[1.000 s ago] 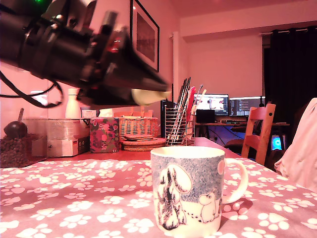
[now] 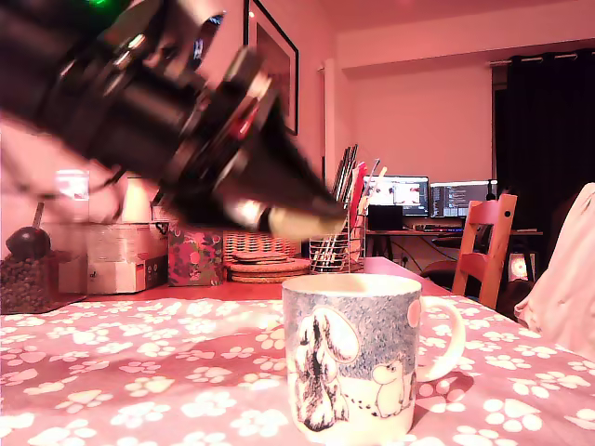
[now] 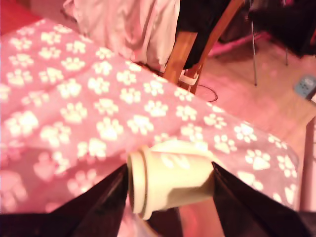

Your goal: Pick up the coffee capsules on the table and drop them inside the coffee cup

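One pale cream capsule (image 2: 302, 221) lies sideways, pinched between the two fingers of the tool (image 3: 170, 195). It hangs just above the coffee cup (image 2: 349, 358), toward the exterior view's left of the rim and not touching it. Risk: the wrist view shows the cup mouth beneath the capsule, partly hidden by it, so a release here could miss. The capsule could also strike the rim and roll off the surface (image 2: 139, 372) near the wooden chair (image 2: 488, 243). A paw-print cloth covers the surface; monitors (image 2: 429, 197) glow at the back of the room.
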Motion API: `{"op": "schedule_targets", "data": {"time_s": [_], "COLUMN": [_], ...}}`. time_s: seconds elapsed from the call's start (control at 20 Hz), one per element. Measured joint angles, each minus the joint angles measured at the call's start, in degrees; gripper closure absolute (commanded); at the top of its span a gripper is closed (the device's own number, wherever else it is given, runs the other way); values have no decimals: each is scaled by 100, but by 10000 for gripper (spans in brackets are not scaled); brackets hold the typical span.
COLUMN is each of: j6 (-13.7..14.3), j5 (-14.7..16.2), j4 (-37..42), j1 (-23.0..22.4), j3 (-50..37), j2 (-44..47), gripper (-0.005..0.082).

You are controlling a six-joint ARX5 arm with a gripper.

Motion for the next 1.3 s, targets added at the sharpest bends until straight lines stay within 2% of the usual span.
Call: {"op": "schedule_targets", "data": {"time_s": [0.3, 0.65, 1.3], "j6": [210, 398, 455], "j5": [2, 2, 2], "j4": [-1110, -2081, -2581], "j1": [-81, -103, -282], "j3": [721, 1340, 1443], "j2": [63, 651, 796], "gripper": [430, 430, 430]}}
